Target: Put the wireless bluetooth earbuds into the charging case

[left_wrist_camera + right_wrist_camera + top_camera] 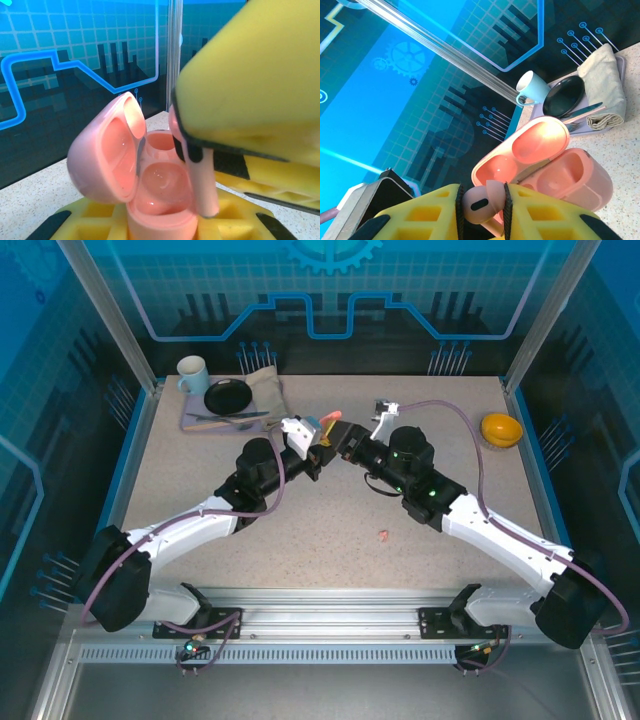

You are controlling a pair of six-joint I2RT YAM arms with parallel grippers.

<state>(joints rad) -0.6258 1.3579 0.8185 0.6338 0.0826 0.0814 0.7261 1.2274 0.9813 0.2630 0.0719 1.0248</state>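
While left claw (160, 227) grips open case (107, 155), right claw (482, 212) pinches pink earbud (202, 180).

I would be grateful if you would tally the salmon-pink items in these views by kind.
pink charging case, lid open: 1
pink earbuds: 2, the held earbud above the case and the loose earbud on the table
Total: 3

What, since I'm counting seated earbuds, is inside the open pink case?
Two glossy wells in the pink case look empty. The pink earbud, pinched in the right fingers, hangs close by; its stem hides the case's right edge.
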